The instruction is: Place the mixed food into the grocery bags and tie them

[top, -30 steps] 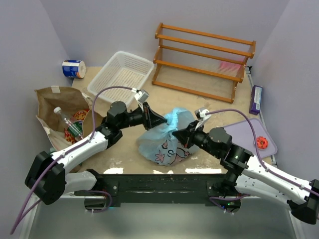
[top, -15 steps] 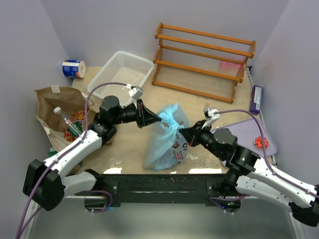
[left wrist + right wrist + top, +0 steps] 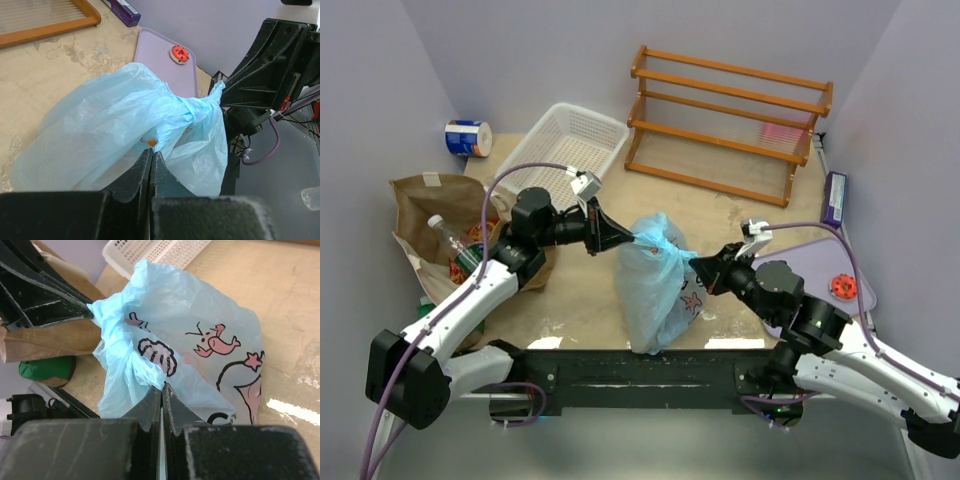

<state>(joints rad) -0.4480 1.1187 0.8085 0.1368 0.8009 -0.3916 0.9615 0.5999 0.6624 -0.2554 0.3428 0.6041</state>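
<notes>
My left gripper [image 3: 151, 152] is clenched on a fold of the light blue plastic bag [image 3: 655, 290], its fingers pressed flat together with the thin film bunched between their tips. My right gripper [image 3: 162, 387] is likewise clamped on the same bag, pinching a twisted, rope-like strand of plastic on the opposite side. Between the two grips the bag's top is gathered and pulled taut, and its body hangs down towards the surface [image 3: 720, 200] near the front edge, between my two arms. The bag's side shows dark-outlined pink sea-creature prints, and something small and orange shows through the film close to my left fingertips. To my left, well apart from the blue bag, the brown paper bag [image 3: 430, 195] lies open on the surface with a clear green-labelled bottle [image 3: 452, 247] and a red packet [image 3: 480, 233] inside. A green round thing [image 3: 47, 368] sits just beside the paper bag. Farther back stand a white mesh basket [image 3: 565, 145], a blue-and-white can [image 3: 468, 137] and a wooden rack [image 3: 730, 120]; a purple tray [image 3: 820, 262] lies to my right.
</notes>
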